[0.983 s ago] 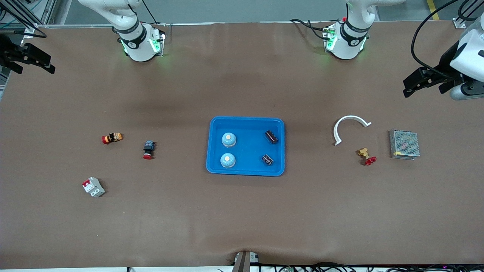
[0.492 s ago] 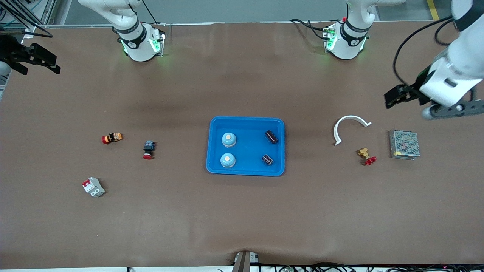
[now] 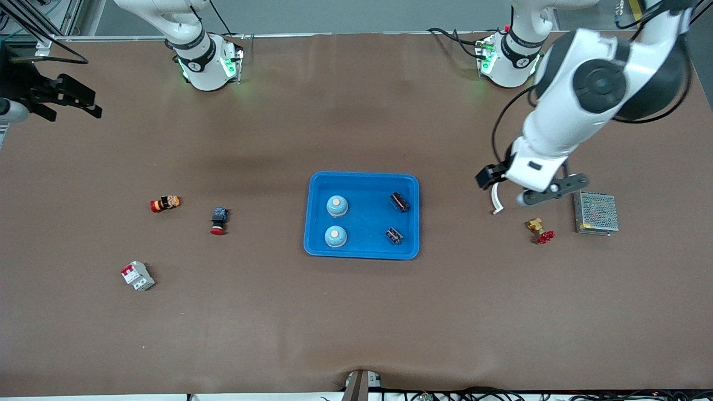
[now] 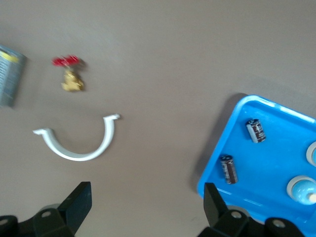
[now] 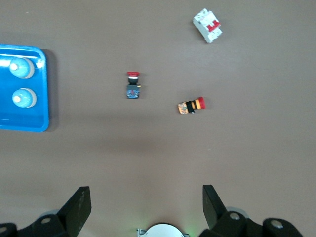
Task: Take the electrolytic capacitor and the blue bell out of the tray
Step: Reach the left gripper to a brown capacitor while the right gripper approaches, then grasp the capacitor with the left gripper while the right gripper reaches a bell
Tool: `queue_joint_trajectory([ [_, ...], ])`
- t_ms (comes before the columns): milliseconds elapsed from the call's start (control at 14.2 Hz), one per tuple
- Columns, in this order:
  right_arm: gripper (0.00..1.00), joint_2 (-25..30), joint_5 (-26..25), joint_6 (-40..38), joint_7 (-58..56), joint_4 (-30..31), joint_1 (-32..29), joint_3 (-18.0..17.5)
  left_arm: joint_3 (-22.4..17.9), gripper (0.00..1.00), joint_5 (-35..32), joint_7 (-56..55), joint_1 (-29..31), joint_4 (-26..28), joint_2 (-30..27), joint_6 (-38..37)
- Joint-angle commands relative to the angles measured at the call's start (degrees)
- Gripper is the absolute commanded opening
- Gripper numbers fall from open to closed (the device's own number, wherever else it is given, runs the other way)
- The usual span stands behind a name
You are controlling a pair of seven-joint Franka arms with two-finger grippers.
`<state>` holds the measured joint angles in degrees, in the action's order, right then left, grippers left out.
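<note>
Two small black cylindrical capacitors (image 3: pixel 399 201) in the shallow bright-blue plastic tray (image 3: pixel 362 253) look light and roll-prone; pinch across the body; both grippers (image 4: pixel 143 210) (image 5: pixel 143 210) gape empty

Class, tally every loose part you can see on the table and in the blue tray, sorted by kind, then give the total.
Blue bells in the tray: 2
Electrolytic capacitors in the tray: 2
Red-capped push buttons: 2
Circuit breaker: 1
White curved clip: 1
Brass valve with red handle: 1
Metal mesh power supply: 1
Total: 10
</note>
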<state>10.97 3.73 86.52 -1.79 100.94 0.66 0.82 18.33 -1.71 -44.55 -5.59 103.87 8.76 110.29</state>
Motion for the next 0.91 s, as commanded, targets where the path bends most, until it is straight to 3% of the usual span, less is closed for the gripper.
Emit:
queue_joint_trajectory([
  [0, 1.00, -1.92, 0.31, 2.32, 10.54, -2.32, 6.78, 0.06, 2.40, 0.99, 0.57, -8.33, -0.99, 4.14, 3.18, 8.50],
  [211, 1.00, -4.63, -0.48, 6.97, 17.68, -2.41, 13.74, 0.06, 2.41, 0.93, -1.09, -16.85, -5.12, 6.96, 6.70, 17.57],
  [492, 1.00, -11.31, -0.48, 12.60, 22.60, -2.41, 18.22, 0.06, 2.32, 0.76, -1.80, -24.60, -8.20, 6.88, 11.97, 22.67],
  [843, 1.00, -18.87, -0.48, 21.48, 32.28, -2.41, 23.41, 0.06, 2.41, 0.70, -10.67, -38.39, -11.63, 5.04, 19.18, 26.64],
])
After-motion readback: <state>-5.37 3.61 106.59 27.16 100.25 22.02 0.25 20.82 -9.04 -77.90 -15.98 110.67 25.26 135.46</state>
